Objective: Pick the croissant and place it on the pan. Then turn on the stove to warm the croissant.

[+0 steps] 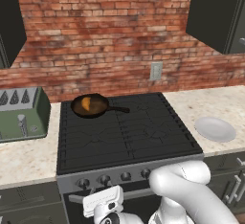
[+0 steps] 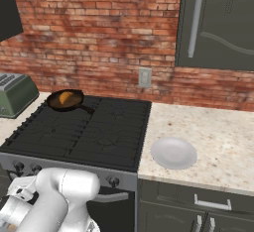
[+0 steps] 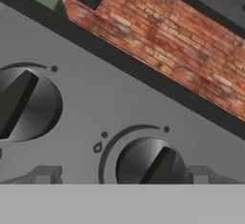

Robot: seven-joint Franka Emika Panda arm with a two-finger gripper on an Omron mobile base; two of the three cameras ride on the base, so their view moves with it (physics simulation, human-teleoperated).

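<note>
The small golden croissant [image 1: 86, 103] [image 2: 66, 97] lies inside the dark pan [image 1: 98, 107] [image 2: 55, 102], which sits on the back left burner of the black stove [image 1: 129, 132] [image 2: 89, 132]. The pan's long handle [image 1: 119, 108] points right. My gripper [image 3: 122, 174] is low in front of the stove's grey knob panel [image 1: 115, 177], open. In the hand view its two fingertips [image 3: 45, 174] stand on either side of a round knob [image 3: 150, 163], apart from it. A second knob [image 3: 26, 103] is up and to the left in that view.
A green toaster [image 1: 21, 113] [image 2: 15, 93] stands on the counter left of the stove. A flat white plate [image 1: 215, 128] [image 2: 173, 152] rests on the counter to the right. Brick wall and dark cabinets are behind; drawers sit below the counter.
</note>
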